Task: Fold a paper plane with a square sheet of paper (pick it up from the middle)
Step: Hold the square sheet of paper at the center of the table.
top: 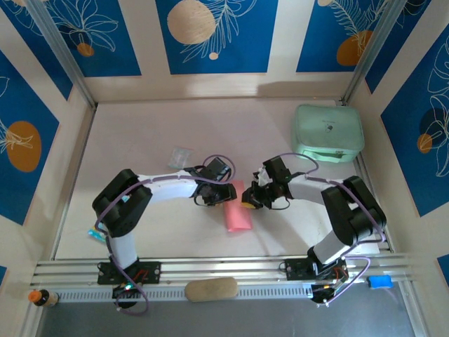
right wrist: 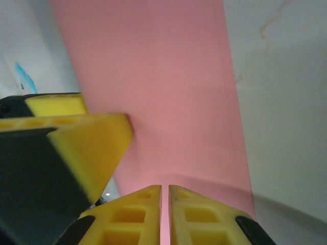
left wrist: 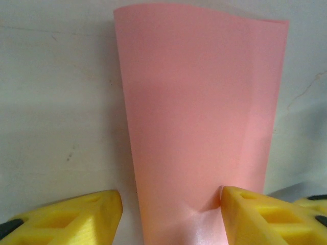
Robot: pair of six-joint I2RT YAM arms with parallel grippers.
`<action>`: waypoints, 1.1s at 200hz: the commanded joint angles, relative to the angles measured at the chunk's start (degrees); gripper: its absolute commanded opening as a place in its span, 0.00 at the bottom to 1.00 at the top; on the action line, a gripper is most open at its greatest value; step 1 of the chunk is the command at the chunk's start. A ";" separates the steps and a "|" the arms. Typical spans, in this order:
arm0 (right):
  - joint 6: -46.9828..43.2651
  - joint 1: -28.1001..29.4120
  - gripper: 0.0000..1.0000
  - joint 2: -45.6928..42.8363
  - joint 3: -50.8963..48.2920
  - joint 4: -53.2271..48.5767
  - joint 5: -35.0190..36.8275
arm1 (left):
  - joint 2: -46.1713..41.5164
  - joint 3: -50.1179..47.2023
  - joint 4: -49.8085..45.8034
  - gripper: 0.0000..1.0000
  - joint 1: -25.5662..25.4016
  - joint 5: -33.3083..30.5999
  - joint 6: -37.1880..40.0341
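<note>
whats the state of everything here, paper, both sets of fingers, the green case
paper, folded over into a narrow strip, not a plane yet
left fingers, open, one beside the paper, one over it
right fingers, shut over the paper
green case, closed

Left arm [top: 165, 186]: elbow bent, reached toward frame centre; left gripper [left wrist: 171, 204] had its fingers well apart. Right arm [top: 319, 189]: elbow bent, reached leftward to centre; right gripper [right wrist: 165, 194] had its fingers pressed together on the square sheet of paper [right wrist: 153, 76].
</note>
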 commanded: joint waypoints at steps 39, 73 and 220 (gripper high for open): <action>5.60 0.81 0.11 4.76 -2.14 2.23 2.86 | -2.28 -1.66 0.04 0.60 0.08 -1.27 1.82; 14.40 2.38 0.10 3.83 -5.16 7.97 2.69 | -6.87 -4.00 2.93 0.63 1.03 0.10 2.47; 15.97 3.62 0.11 2.75 -4.43 7.88 2.54 | -3.98 -9.02 13.74 0.53 3.23 10.59 4.79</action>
